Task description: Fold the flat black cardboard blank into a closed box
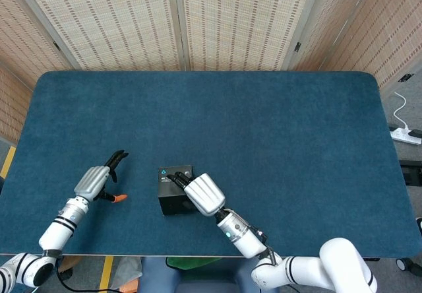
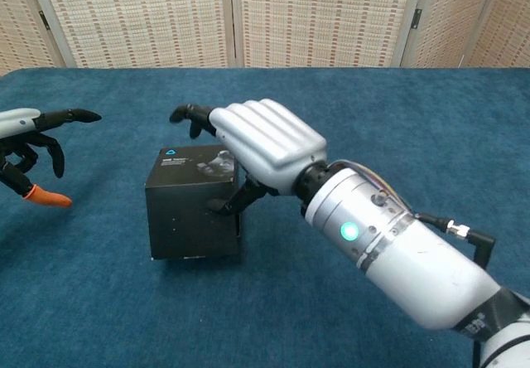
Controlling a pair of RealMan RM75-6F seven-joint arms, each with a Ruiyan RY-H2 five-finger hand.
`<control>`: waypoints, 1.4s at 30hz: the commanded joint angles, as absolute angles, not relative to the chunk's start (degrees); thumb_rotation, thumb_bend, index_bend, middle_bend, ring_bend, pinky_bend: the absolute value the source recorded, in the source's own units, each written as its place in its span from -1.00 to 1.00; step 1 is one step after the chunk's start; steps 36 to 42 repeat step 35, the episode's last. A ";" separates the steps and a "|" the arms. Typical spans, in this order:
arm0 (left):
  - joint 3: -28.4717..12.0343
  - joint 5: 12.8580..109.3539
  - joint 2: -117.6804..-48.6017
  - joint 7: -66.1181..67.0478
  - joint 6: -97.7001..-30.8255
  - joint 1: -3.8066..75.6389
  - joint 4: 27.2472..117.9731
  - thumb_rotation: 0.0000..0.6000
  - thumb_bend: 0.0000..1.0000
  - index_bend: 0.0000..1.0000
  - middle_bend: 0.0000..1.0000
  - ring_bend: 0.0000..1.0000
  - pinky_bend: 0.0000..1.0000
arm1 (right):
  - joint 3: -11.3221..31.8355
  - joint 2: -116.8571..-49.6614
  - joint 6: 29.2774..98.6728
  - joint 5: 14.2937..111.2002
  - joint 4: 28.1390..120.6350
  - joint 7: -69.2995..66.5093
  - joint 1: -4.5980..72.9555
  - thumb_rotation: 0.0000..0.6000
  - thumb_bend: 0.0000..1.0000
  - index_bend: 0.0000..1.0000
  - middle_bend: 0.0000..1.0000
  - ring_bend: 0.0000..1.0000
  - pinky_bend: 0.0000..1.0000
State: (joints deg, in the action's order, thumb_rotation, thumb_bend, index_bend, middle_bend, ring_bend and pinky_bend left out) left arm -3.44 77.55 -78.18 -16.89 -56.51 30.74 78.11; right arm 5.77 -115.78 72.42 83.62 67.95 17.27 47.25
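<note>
Black box (image 2: 192, 206) looks light, stiff, easily dented; right hand (image 2: 265, 144) fingers clamp its top, left hand (image 2: 33, 140) fingers apart.

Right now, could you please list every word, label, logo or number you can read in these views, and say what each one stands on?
No text is legible.
Black box, top face: a small blue triangular logo with white print beside it, too small and blurred to read.
Right hand and left hand: no markings visible.
</note>
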 commanded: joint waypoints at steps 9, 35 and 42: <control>-5.52 74.48 -77.19 -1.72 -69.90 24.44 79.31 1.00 -0.65 -0.94 -0.86 -0.36 0.00 | 3.86 -94.89 81.15 85.87 87.58 19.40 36.95 1.00 -0.66 -0.89 -0.35 0.07 0.92; 2.05 84.68 -70.51 6.03 -93.30 5.97 89.93 1.00 -0.65 -0.78 -0.84 -0.81 -0.61 | -7.04 -70.73 101.86 89.15 88.58 -2.80 5.90 1.00 -0.56 -1.00 -0.79 -1.00 -0.63; 2.05 84.68 -70.51 6.03 -93.30 5.97 89.93 1.00 -0.65 -0.78 -0.84 -0.81 -0.61 | -7.04 -70.73 101.86 89.15 88.58 -2.80 5.90 1.00 -0.56 -1.00 -0.79 -1.00 -0.63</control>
